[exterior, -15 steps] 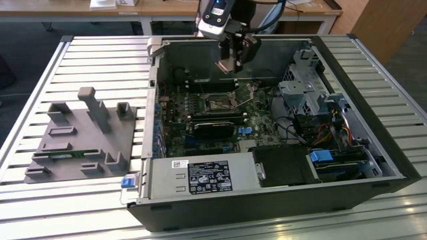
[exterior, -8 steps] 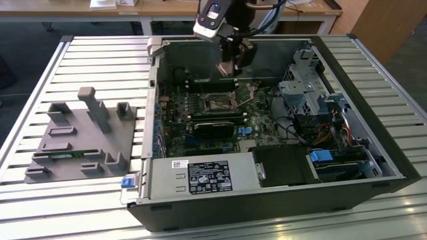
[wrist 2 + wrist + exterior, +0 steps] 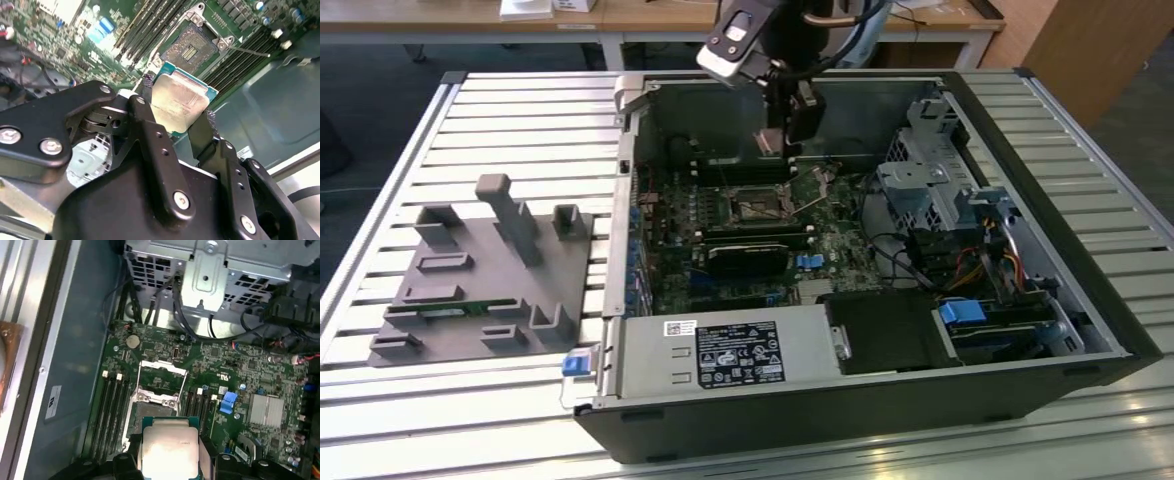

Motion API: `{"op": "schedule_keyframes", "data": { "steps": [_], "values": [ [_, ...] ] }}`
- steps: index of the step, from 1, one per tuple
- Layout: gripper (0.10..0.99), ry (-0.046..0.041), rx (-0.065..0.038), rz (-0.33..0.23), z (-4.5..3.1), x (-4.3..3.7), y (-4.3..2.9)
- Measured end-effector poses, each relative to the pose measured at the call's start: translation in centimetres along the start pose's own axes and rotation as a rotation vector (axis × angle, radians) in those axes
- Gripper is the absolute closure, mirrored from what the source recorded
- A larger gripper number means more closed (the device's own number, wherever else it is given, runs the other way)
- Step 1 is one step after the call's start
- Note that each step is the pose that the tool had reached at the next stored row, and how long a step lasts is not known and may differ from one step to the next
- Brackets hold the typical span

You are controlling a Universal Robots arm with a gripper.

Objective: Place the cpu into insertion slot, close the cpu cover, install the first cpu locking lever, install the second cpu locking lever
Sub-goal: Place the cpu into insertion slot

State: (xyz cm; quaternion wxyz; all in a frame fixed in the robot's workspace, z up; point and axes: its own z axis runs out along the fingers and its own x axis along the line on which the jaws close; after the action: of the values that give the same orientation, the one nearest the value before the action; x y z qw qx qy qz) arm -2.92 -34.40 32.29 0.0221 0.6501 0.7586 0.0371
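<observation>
clear air between cpu (image 3: 180,102) and insertion slot (image 3: 191,48); memory slots (image 3: 239,56) alongside

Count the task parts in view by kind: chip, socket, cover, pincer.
cpu: 1, gripped in the pincer
insertion slot: 1, empty
cpu cover: 1, swung open
pincer: 1
Total: 4

The black hand (image 3: 178,100) has jointed fingers (image 3: 150,145) fastened with silver screws (image 3: 181,200).

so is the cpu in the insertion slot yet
Out: the gripper is shut on the cpu, clear of the bare insertion slot.
</observation>
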Motion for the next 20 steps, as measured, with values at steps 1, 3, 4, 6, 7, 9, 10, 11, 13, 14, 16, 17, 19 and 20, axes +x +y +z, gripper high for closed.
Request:
{"op": "schedule_keyframes", "data": {
  "steps": [1, 3, 4, 6, 7, 9, 10, 11, 13, 14, 16, 17, 19, 20],
  "values": [
    [0.549, -0.0017, 0.000, 0.019, 0.07, 0.00, -0.01],
    [0.549, -0.0047, -0.001, 0.055, 0.22, 0.00, -0.02],
    [0.549, -0.0063, -0.001, 0.073, 0.29, 0.00, -0.02],
    [0.549, -0.0093, -0.002, 0.109, 0.43, -0.01, -0.04],
    [0.549, -0.0109, -0.002, 0.127, 0.48, -0.01, -0.04],
    [0.549, -0.0140, -0.002, 0.164, 0.61, -0.01, -0.05],
    [0.549, -0.0156, -0.003, 0.182, 0.68, -0.01, -0.06],
    [0.549, -0.0170, -0.003, 0.198, 0.75, -0.01, -0.06],
    [0.549, -0.0187, -0.003, 0.217, 0.84, -0.01, -0.07],
    [0.549, -0.0188, -0.003, 0.220, 0.87, -0.01, -0.08],
    [0.549, -0.0190, -0.003, 0.221, 1.03, -0.01, -0.09],
    [0.549, -0.0191, -0.003, 0.222, 1.14, 0.00, -0.10],
    [0.549, -0.0191, -0.003, 0.222, 1.40, 0.01, -0.12],
    [0.549, -0.0192, -0.003, 0.222, 1.55, 0.03, -0.13]
  ]
}}
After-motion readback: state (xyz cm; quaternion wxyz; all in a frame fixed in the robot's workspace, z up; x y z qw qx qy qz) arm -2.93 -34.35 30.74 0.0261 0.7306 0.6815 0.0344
